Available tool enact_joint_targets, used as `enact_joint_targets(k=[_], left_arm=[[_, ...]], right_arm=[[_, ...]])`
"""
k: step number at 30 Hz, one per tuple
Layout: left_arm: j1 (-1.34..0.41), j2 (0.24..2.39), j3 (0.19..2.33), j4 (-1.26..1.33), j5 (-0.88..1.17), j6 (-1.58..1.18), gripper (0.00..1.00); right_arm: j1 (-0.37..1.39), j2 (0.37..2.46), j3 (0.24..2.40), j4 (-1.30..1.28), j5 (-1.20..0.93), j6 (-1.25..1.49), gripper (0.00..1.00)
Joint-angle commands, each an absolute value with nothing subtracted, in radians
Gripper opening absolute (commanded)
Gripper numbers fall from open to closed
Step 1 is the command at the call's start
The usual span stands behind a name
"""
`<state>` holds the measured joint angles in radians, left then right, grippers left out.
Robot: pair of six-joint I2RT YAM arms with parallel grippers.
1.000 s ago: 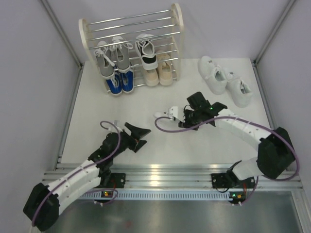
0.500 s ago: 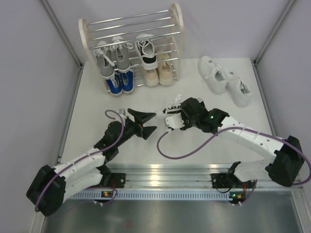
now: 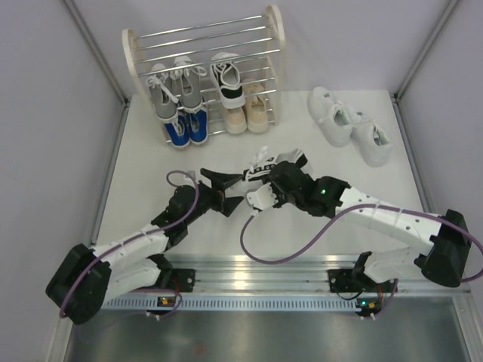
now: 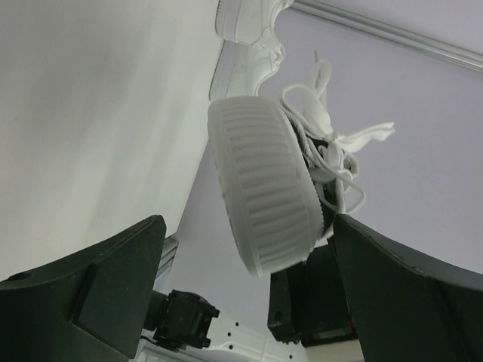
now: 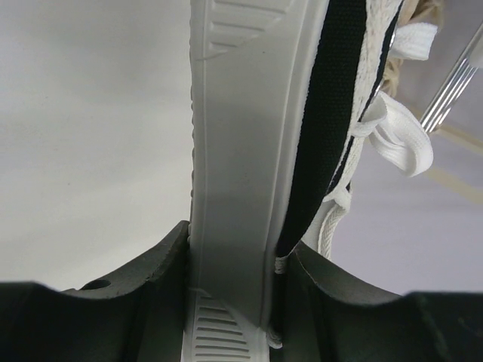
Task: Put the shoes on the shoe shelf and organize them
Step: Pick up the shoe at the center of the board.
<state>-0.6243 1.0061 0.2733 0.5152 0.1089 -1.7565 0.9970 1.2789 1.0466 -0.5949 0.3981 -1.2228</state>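
Note:
My right gripper (image 3: 273,188) is shut on a black-and-white shoe (image 3: 262,170), held above the middle of the table. In the right wrist view its white sole (image 5: 241,151) is pinched edge-on between both fingers. My left gripper (image 3: 226,190) stands open just left of that shoe, facing its ribbed toe sole (image 4: 264,196), with the toe between its fingers (image 4: 90,294). The shoe shelf (image 3: 272,45) at the back holds a grey pair (image 3: 175,89), one black-and-white shoe (image 3: 228,83), a beige pair (image 3: 247,109) and a blue pair (image 3: 186,130). An all-white pair (image 3: 349,124) lies on the table at right.
Grey walls with metal corner posts (image 3: 96,53) close in the white table on the left, back and right. An aluminium rail (image 3: 249,268) carrying both arm bases runs along the near edge. Purple cables (image 3: 279,241) loop off both arms.
My right arm has lifted the black-and-white shoe higher over the table's middle. My left arm has swung up and right, bringing its open gripper beside the shoe.

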Motion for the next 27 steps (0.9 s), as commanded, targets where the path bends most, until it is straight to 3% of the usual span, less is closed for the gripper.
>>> enact_joint_targets(k=[1, 6, 10, 11, 13, 15, 19, 20, 25, 26, 27], left_arm=[[-0.62, 1.035, 0.337, 0.577, 0.069, -1.784, 0.98], [-0.607, 1.086, 0.37, 0.6, 0.074, -1.786, 0.93], [-0.607, 1.111, 0.377, 0.627, 0.074, -1.783, 0.74], [-0.607, 1.112, 0.37, 0.638, 0.069, -1.773, 0.64], [-0.606, 1.112, 0.345, 0.693, 0.06, -1.77, 0.25], [-0.601, 1.109, 0.336, 0.712, 0.064, -1.767, 0.0], [-0.575, 1.095, 0.29, 0.805, 0.11, -1.698, 0.0], [-0.554, 1.094, 0.275, 0.84, 0.127, -1.686, 0.0], [-0.372, 1.089, 0.245, 0.91, 0.354, -1.558, 0.0], [-0.297, 1.091, 0.258, 0.89, 0.459, -1.536, 0.0], [-0.269, 1.104, 0.273, 0.875, 0.509, -1.508, 0.0]], right_arm=[[1.04, 1.27, 1.143, -0.502, 0.459, -1.239, 0.0], [1.066, 1.279, 1.143, -0.506, 0.456, -1.233, 0.0], [1.077, 1.282, 1.123, -0.512, 0.443, -1.226, 0.01], [1.078, 1.282, 1.123, -0.515, 0.44, -1.217, 0.03], [1.08, 1.279, 1.123, -0.532, 0.425, -1.207, 0.07], [1.081, 1.279, 1.115, -0.538, 0.419, -1.206, 0.14], [1.078, 1.267, 1.114, -0.587, 0.384, -1.189, 0.37], [1.078, 1.263, 1.13, -0.607, 0.368, -1.181, 0.54], [0.971, 1.212, 1.281, -0.849, 0.007, -1.155, 0.87], [0.947, 1.2, 1.323, -0.947, -0.071, -1.17, 0.99], [0.898, 1.184, 1.336, -0.981, -0.203, -1.192, 1.0]])
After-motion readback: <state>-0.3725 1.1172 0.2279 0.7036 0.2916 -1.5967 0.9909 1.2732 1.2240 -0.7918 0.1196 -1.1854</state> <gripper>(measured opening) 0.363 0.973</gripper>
